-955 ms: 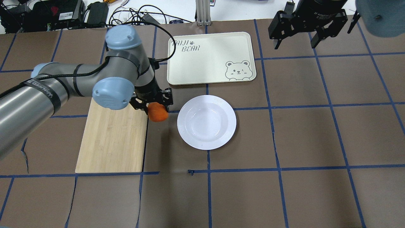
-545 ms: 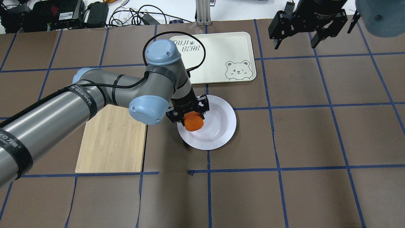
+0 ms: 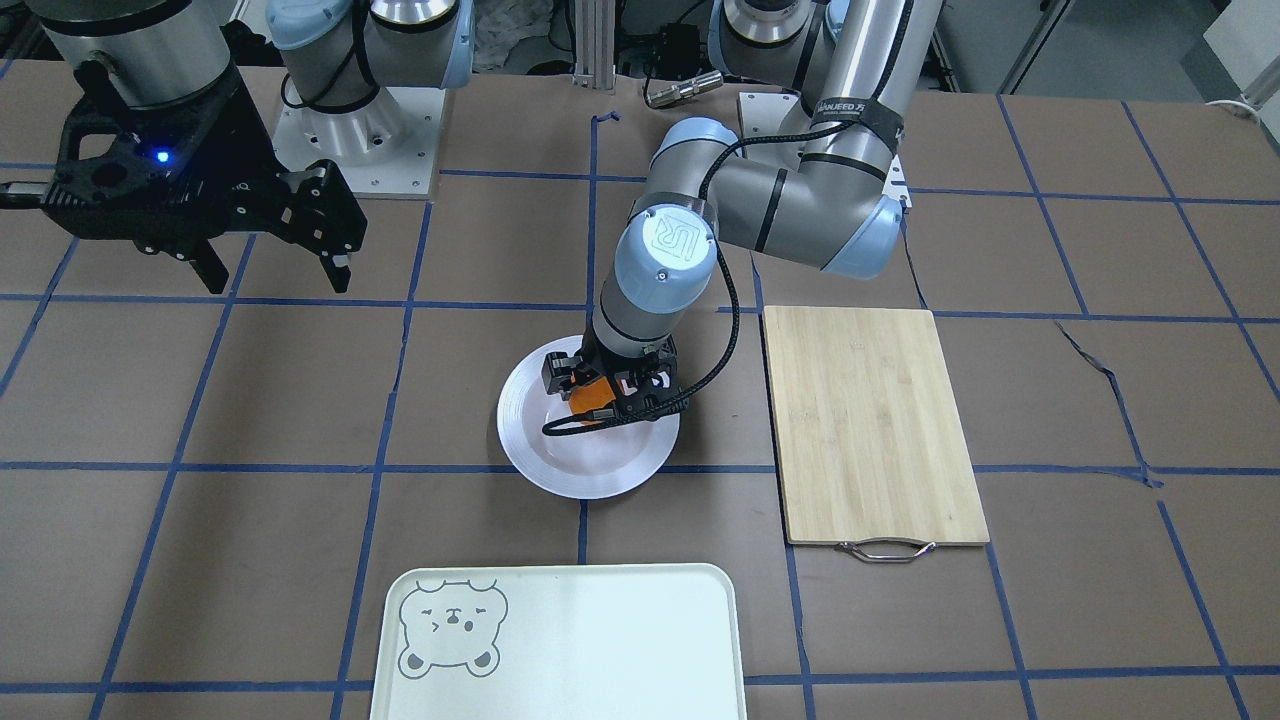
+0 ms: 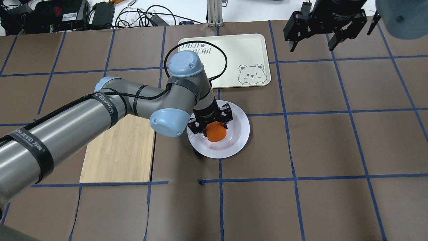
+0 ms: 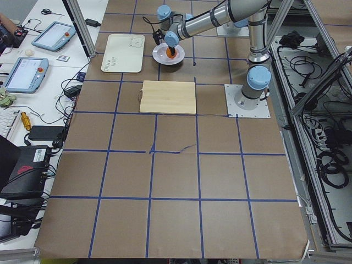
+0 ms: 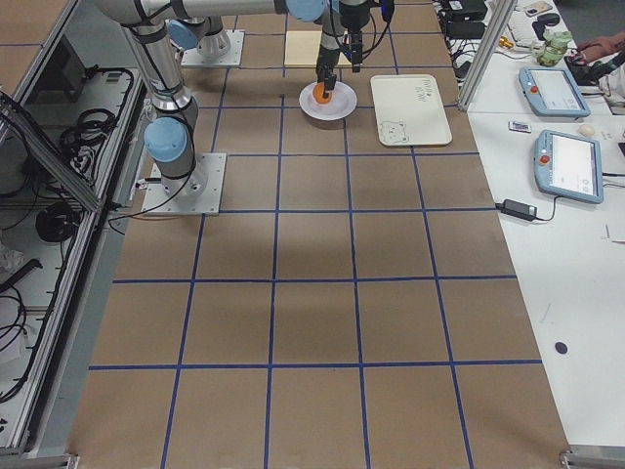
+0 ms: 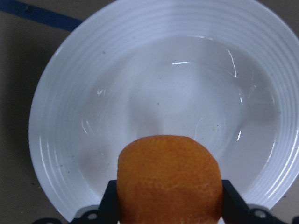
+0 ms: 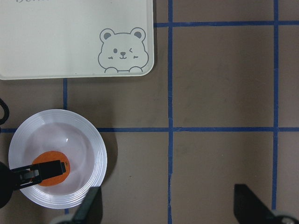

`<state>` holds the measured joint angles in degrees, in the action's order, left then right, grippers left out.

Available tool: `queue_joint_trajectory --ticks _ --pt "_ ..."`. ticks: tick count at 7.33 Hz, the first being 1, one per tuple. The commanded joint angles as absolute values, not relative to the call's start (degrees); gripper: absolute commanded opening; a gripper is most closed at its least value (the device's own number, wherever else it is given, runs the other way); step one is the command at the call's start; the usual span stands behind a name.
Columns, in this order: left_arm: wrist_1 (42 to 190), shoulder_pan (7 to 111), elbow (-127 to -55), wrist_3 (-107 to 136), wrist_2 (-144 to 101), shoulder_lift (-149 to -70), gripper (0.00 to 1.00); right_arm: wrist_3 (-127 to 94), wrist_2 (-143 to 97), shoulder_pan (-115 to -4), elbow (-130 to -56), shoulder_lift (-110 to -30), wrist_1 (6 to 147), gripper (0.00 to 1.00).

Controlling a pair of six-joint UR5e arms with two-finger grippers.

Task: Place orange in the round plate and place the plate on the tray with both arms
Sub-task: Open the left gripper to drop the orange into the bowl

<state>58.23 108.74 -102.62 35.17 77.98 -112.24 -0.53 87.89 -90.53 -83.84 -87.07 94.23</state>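
Quick look around the plate [image 4: 241,129] first: the tray [image 4: 234,50] lies just past the plate on the side away from me, with a strip of table between them. The bamboo board [image 4: 117,150] sits off to the plate's left, not touching it either. In the overhead view my own left wrist gets in the way. It covers the plate's left edge and the tray's near corner, and my black cable [image 4: 220,53] loops over the tray's lettering. My left gripper [image 4: 214,127] is over the plate, fingers clamped on either side of the orange [image 7: 168,179], which sits a bit off-centre over the plate's sunken middle. I can't tell whether the orange touches the plate or is just above it. My right gripper [image 4: 312,47] is well away from the plate, up beyond the tray's right end, with its jaws spread wide and nothing in them. The left wrist view shows both fingers [image 7: 110,205] pressed against the orange's sides. The front view is the one that shows the board's metal handle [image 3: 885,548], on the end farthest from me, which the overhead view doesn't. The right wrist view gets plate, orange and the tray's bear corner all in one shot. The side views are too small for any detail.
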Motion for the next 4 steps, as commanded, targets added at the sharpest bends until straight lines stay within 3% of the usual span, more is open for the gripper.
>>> queue_joint_trajectory --ticks 1,4 --pt "59.3 107.1 -100.5 32.3 84.1 -108.5 1.0 -0.7 87.9 -90.5 -83.8 -87.1 94.2 1.0" --pt "84.6 103.5 -89.2 23.8 86.7 -99.6 1.0 -0.5 83.2 -89.6 -83.8 -86.4 94.2 0.99"
